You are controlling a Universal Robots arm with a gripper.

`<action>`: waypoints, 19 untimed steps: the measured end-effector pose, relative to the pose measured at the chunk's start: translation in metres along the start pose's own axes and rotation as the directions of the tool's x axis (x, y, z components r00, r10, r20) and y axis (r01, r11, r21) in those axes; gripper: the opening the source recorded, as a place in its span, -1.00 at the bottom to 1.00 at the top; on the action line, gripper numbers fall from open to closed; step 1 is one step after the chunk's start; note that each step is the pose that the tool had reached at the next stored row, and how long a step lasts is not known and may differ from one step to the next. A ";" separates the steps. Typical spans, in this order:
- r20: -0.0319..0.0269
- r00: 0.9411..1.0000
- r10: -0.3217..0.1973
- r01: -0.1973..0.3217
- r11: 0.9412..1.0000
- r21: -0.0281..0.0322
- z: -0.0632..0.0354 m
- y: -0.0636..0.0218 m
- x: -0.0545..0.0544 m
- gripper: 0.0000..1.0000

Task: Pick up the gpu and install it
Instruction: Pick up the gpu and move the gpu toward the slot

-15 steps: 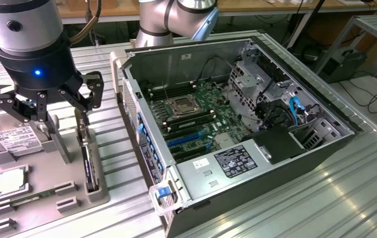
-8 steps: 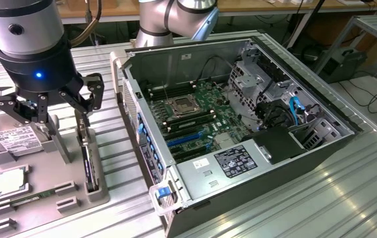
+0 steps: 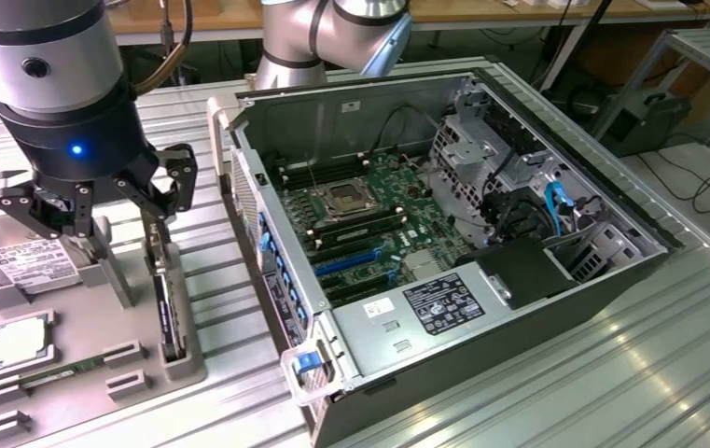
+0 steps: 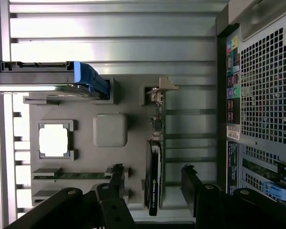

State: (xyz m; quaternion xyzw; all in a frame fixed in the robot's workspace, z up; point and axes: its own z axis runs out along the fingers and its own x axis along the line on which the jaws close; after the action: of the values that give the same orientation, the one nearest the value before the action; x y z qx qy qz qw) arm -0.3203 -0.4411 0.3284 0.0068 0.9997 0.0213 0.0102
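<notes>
That gripper (image 3: 124,222) is wide open and empty, hovering right over the gpu (image 3: 171,313) standing on edge in its tray (image 3: 87,322), so I'd centre the card between the jaws before squeezing.

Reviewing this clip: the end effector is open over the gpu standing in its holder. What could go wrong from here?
1. The gpu stands on its thin edge in the gray holder. If the open end effector descends off-centre, a finger might strike the card instead of straddling it.
2. The hard drive lies close beside the end effector; a finger could clip it.
3. The computer case wall stands near; a lifted card may catch it.
</notes>
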 end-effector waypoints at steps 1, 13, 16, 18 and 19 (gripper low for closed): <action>0.000 1.000 0.000 0.000 1.000 0.000 0.0006 -0.0001 0.000 0.21; 0.000 1.000 -0.003 0.003 1.000 0.000 0.0074 -0.0014 0.000 0.21; 0.000 1.000 -0.004 0.004 1.000 0.000 0.0095 -0.0020 0.000 0.21; 0.000 1.000 -0.004 0.004 1.000 0.000 0.0105 -0.0021 0.000 0.21; 0.000 1.000 -0.004 0.004 1.000 0.000 0.0111 -0.0023 0.000 0.21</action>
State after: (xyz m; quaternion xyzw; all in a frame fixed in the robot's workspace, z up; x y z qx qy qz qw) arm -0.3203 -0.4428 0.3171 0.0047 0.9997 0.0214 0.0102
